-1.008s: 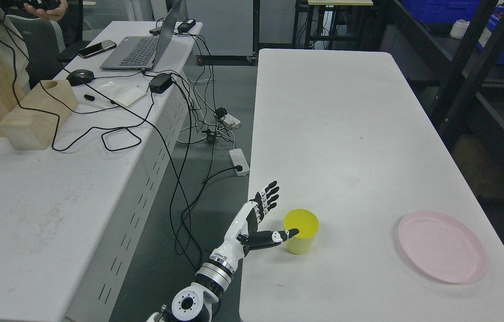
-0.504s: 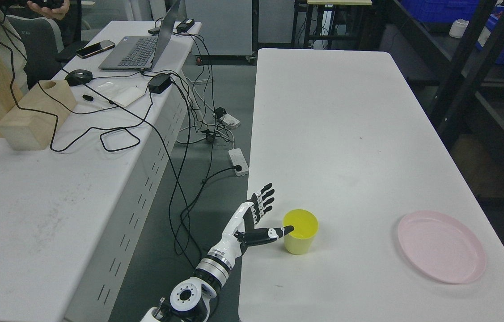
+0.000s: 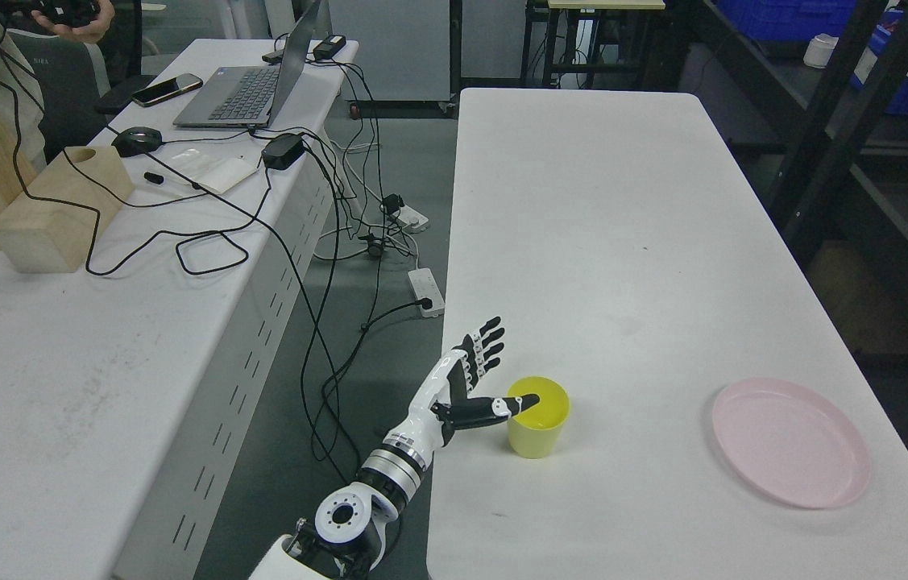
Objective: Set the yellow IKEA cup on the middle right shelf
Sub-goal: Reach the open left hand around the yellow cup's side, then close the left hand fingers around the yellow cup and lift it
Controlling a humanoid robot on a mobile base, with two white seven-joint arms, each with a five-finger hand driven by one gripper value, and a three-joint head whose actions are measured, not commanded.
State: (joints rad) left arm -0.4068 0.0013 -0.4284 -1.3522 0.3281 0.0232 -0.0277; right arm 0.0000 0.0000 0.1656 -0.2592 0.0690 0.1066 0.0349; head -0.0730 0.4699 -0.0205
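A yellow cup (image 3: 538,427) stands upright on the white table (image 3: 623,242), near its left edge at the front. My left hand (image 3: 479,379) is just to the left of the cup and open. Its fingers (image 3: 487,348) stretch upward beyond the cup, and the thumb tip reaches over the cup's rim. The hand does not grasp the cup. My left arm comes up from the bottom edge, left of the table. The right arm is out of view.
A pink plate (image 3: 790,441) lies at the table's front right. Dark shelf posts (image 3: 832,121) rise at the far right. To the left stands a second table with a laptop (image 3: 248,84), cables and a wooden box (image 3: 59,208). A person's hand (image 3: 75,18) shows at top left.
The whole picture has shifted slightly, so the camera moved. My left hand dipped back, then rose a little, with the thumb tip again over the cup's rim. The cup has stayed put.
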